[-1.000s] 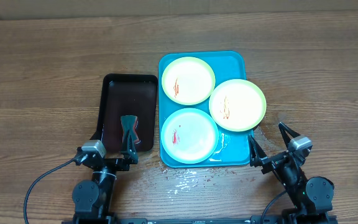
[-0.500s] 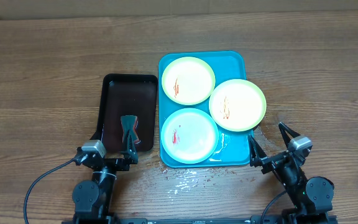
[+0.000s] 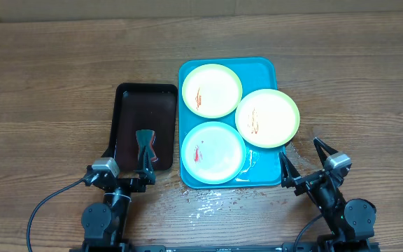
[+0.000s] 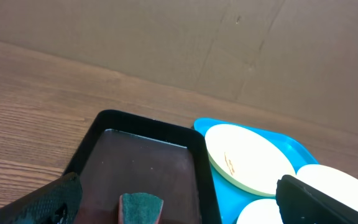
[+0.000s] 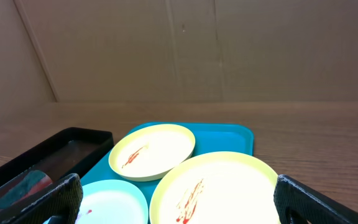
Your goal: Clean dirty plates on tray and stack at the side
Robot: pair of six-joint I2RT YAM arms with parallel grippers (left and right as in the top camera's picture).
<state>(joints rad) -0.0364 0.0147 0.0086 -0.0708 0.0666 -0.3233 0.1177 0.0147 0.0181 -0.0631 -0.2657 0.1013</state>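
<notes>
Looking down, found the left gripper [image 4: 178,186] spread to its widest at 7 o'clock of the table [image 3: 47,84], gripping nothing, at the near end of the dark tray [image 3: 145,87]. Found the right gripper [image 3: 301,152] equally wide at 5 o'clock, empty, just beside the turquoise tray [image 3: 263,68]. Counted three plates [image 3: 211,89] on that tray: one at 11 o'clock, the right plate [image 3: 267,117] at 3 o'clock, overhanging the rim, and the near plate [image 3: 212,152] at 7 o'clock. Noted red-orange smears on all three. Placed the dark tray at 9 o'clock of the turquoise one. Spotted one green-topped sponge [image 4: 140,208] inside it, well below the left fingers, apart from both. Counted two trays.
</notes>
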